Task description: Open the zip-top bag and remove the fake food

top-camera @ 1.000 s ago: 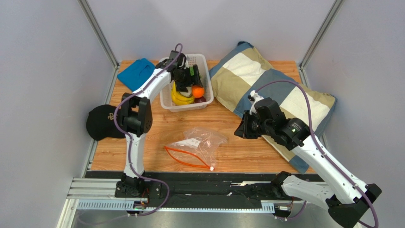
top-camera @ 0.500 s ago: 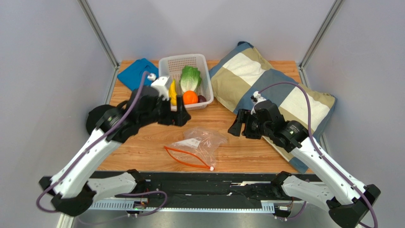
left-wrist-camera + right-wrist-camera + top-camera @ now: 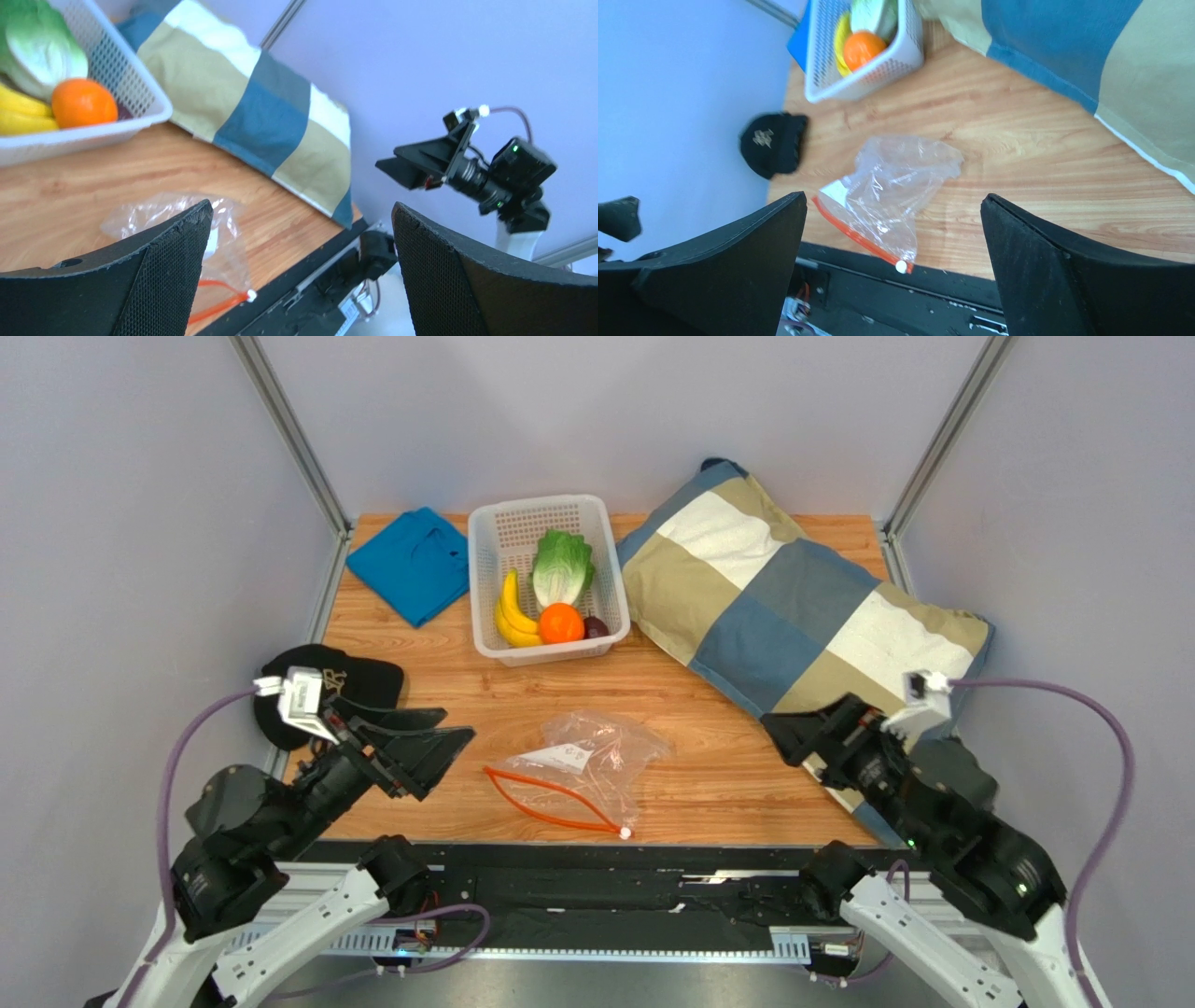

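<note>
- The desk (image 3: 673,693) is brown wood.
- The zip-top bag (image 3: 582,756) lies flat near the front.
- A white basket (image 3: 485,616), a blue cloth (image 3: 410,563) and a pillow (image 3: 786,602) sit at the back.
- A black cap (image 3: 358,676) is on the left.

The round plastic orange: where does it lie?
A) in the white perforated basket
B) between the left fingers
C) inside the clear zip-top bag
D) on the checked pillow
A: the round plastic orange lies in the white perforated basket; the clear crinkly zip-top bag holds no food.
</note>
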`<action>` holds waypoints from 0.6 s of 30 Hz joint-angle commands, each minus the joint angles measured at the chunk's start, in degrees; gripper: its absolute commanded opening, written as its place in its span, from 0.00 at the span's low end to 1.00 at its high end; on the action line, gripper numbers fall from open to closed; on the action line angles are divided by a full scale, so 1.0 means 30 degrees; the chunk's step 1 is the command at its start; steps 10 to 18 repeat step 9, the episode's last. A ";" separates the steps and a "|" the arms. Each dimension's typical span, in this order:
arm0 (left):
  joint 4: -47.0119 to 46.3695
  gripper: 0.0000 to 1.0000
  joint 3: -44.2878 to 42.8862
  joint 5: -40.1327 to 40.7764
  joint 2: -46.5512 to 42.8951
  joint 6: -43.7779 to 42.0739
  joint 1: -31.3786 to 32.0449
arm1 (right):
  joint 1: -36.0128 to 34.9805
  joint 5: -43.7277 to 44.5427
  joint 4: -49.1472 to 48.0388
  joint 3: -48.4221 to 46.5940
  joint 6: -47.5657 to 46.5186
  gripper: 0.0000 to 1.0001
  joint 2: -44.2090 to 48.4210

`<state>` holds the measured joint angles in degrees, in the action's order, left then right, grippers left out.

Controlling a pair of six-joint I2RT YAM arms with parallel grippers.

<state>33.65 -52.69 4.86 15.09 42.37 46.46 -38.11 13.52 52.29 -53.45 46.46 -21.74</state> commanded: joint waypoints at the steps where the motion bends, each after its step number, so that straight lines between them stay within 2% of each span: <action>1: -0.1812 0.99 -0.1475 0.0865 -0.0225 -0.1347 0.0042 | 0.0046 0.2376 0.0469 -0.0375 0.1066 1.00 0.2467; 8: -0.1960 0.99 -0.3910 0.2216 -0.0051 -0.3223 0.0042 | 0.0046 0.4222 0.0908 -0.2103 0.0979 1.00 0.3174; 18: -0.1929 0.99 -0.4058 0.2159 0.0037 -0.3370 0.0042 | 0.0046 0.4224 0.1025 -0.2337 0.0892 1.00 0.3173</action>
